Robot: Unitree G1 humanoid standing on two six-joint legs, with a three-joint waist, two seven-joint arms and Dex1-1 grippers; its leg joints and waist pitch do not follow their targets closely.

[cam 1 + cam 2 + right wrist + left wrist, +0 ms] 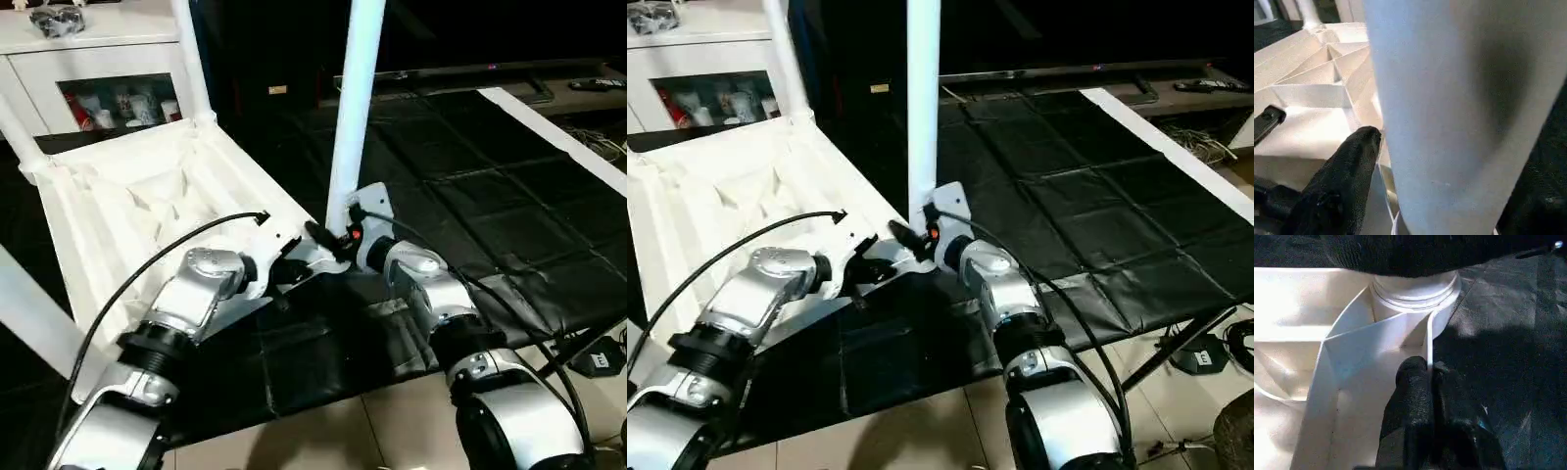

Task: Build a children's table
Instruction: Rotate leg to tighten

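Underside up, the table top (pixel 147 206) lay on the black mat (pixel 490 196). Left gripper (pixel 1427 377) pinched its near rim beside the corner leg (pixel 355 108). Right gripper (pixel 328 238) hugged that leg, spread uncertain; leg tops were cropped.

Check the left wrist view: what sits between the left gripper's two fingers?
A thin upright rib of the table top sits between the fingers of the left gripper, just below the corner socket in that view.
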